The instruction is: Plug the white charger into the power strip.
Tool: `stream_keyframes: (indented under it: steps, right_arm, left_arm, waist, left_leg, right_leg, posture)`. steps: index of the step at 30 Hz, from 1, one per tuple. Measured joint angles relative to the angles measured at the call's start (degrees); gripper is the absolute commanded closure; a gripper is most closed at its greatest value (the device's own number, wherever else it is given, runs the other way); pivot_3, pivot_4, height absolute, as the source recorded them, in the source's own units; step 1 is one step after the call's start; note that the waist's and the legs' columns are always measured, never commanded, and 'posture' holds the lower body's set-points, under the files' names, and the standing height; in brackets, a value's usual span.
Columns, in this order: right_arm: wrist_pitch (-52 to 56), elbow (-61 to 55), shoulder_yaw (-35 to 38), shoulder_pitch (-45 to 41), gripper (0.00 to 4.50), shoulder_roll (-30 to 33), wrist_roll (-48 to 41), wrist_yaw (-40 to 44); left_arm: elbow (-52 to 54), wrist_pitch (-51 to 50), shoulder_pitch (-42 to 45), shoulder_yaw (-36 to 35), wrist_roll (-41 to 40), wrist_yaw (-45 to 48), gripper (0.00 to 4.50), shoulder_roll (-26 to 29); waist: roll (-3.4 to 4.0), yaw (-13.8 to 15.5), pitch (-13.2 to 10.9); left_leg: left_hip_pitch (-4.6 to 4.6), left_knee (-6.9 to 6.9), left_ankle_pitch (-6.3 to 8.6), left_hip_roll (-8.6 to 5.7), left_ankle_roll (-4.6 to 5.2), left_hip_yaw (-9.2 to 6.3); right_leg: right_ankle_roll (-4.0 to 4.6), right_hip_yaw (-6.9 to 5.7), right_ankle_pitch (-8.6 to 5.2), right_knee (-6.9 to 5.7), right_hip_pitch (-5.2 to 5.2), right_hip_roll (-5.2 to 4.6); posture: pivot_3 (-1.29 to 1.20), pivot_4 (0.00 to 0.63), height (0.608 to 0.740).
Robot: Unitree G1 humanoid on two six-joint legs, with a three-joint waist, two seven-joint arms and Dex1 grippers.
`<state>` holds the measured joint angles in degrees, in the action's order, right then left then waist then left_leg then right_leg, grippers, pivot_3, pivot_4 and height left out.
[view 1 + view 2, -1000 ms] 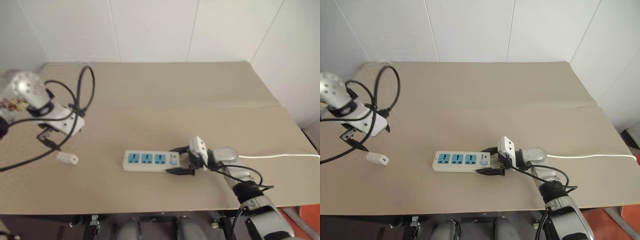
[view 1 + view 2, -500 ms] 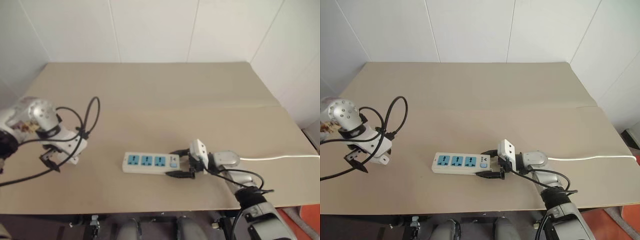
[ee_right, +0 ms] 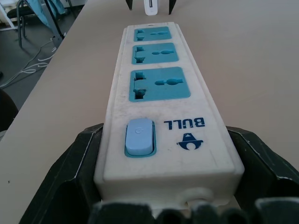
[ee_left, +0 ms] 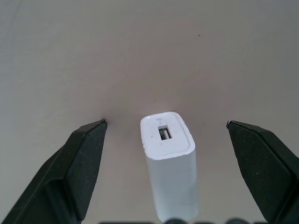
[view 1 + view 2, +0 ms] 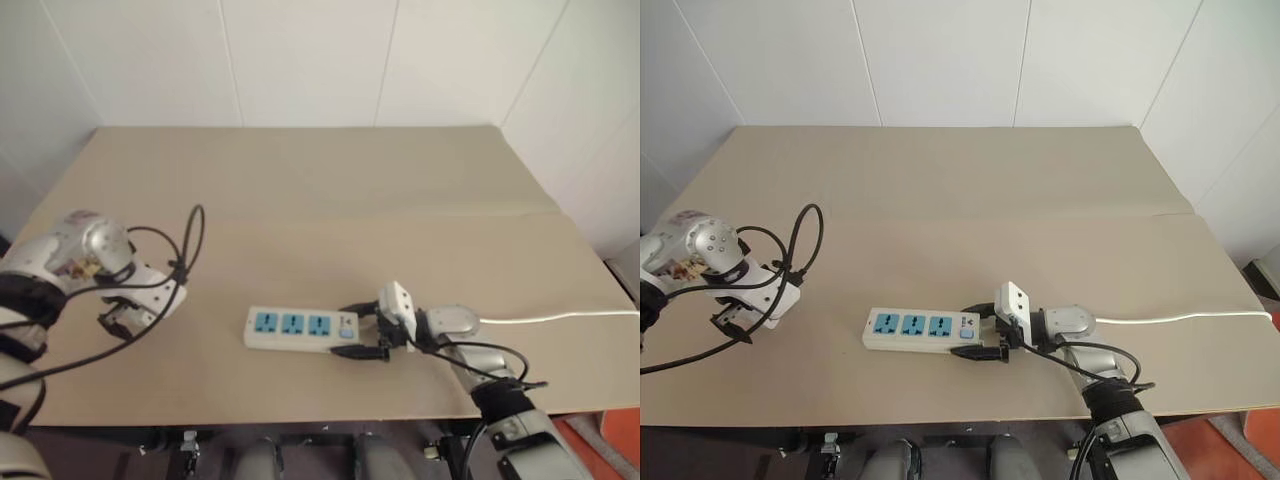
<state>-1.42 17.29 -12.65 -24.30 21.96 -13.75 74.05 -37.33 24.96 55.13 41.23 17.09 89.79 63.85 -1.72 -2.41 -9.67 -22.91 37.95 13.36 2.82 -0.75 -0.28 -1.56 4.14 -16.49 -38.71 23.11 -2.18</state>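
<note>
- Tan bench, head view: left end effector has dropped low, well left of the power strip.
- Left wrist: white charger lies between spread fingers, ungrasped; pickup imminent.
- Right wrist: right end effector clamps strip's switch end.
</note>
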Motion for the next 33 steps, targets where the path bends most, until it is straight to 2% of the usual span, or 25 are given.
stream_keyframes:
  steps: [1, 2, 4, 12, 13, 21, 25, 29, 33]
  right_arm:
    - [0.22, -0.1, 0.02, 0.02, 1.07, 0.01, -0.01, -0.06]
    - [0.41, -0.24, 0.02, 0.05, 1.07, 0.01, -0.01, -0.17]
    - [0.57, -0.56, -0.02, 0.22, 1.07, 0.01, -0.02, -0.41]
    - [1.19, -1.15, -0.13, 0.37, 1.07, 0.01, -0.06, -0.65]
    - [1.28, -1.21, -0.13, 0.4, 1.07, 0.01, -0.06, -0.74]
    - [1.63, -1.78, 0.02, 1.06, 1.07, 0.14, -0.14, -1.57]
    - [1.55, -2.18, 0.41, 1.74, 1.07, 0.96, -0.48, -1.6]
    - [0.14, -2.13, -0.05, 1.95, 1.07, 0.68, -0.28, -1.71]
    - [-2.02, -1.02, -1.2, 1.29, 1.07, -0.01, 0.3, -1.36]
  left_arm:
    - [-0.04, 0.04, -0.23, -0.63, 0.58, 0.23, 0.0, -0.24]
    - [-0.06, 0.05, -0.59, -1.38, 0.94, 0.45, 0.39, -0.41]
    - [-0.11, 0.07, -1.44, -3.06, 1.45, 0.49, 0.79, -0.82]
    - [-0.09, 0.18, -3.08, -6.84, 4.01, 0.56, 3.28, -2.02]
    - [-0.09, 0.19, -3.24, -7.24, 4.4, 0.71, 3.46, -2.14]
    - [-1.72, 1.99, -2.89, -9.0, 3.32, 2.16, 3.46, -3.34]
    - [-1.85, -5.37, 3.41, -13.91, -8.03, 2.52, 3.46, -10.25]
    - [4.41, -17.6, 8.67, -25.41, -20.3, -0.19, 3.46, -18.1]
    - [18.34, -27.79, 0.79, -35.13, -34.02, -7.38, 3.46, -28.06]
  waist:
    - [0.0, 0.01, 0.0]
    - [0.0, 0.0, 0.0]
    - [0.0, -0.03, 0.0]
    - [0.0, -0.18, 0.0]
    - [0.0, -0.18, 0.0]
    - [-0.01, -0.09, 0.01]
    - [-0.11, 0.95, 0.02]
    - [-0.09, 0.79, 0.05]
    - [0.21, -0.49, 0.22]
  left_leg:
    - [0.02, 0.0, 0.0, 0.0, 0.0, 0.0]
    - [0.04, 0.0, 0.0, -0.01, 0.0, 0.0]
    - [0.07, 0.0, 0.0, 0.0, 0.0, 0.01]
    - [0.08, 0.0, 0.0, 0.0, 0.0, 0.02]
    - [0.08, 0.0, 0.0, 0.0, 0.0, 0.02]
    - [0.09, 0.01, 0.0, 0.0, 0.0, 0.02]
    - [-0.19, 0.39, -0.01, 0.02, 0.0, -0.16]
    - [-0.21, 0.54, 0.0, -0.01, 0.01, -0.15]
    - [-0.03, 0.5, 0.01, 0.01, 0.03, -0.14]
  right_leg:
    - [0.0, 0.0, 0.0, -0.04, 0.0, 0.0]
    - [0.0, 0.01, 0.0, -0.07, 0.0, 0.0]
    - [0.0, 0.01, 0.0, -0.13, 0.0, 0.0]
    - [0.0, 0.03, 0.0, -0.17, 0.02, 0.0]
    - [0.0, 0.03, 0.0, -0.17, 0.02, 0.0]
    - [0.0, 0.02, 0.0, -0.19, 0.02, -0.01]
    - [0.0, -0.16, 0.0, -0.23, 0.03, 0.01]
    - [0.0, -0.1, 0.0, -0.26, 0.0, -0.01]
    - [0.0, -0.02, 0.0, -0.34, -0.04, -0.03]
  posture:
    - [0.0, 0.15, 0.74]
    - [0.0, 0.15, 0.74]
    - [0.0, 0.15, 0.74]
    - [0.0, 0.15, 0.74]
    - [0.0, 0.15, 0.74]
    - [0.0, 0.15, 0.74]
    - [0.0, 0.15, 0.74]
    - [0.0, 0.15, 0.74]
    - [0.0, 0.15, 0.74]
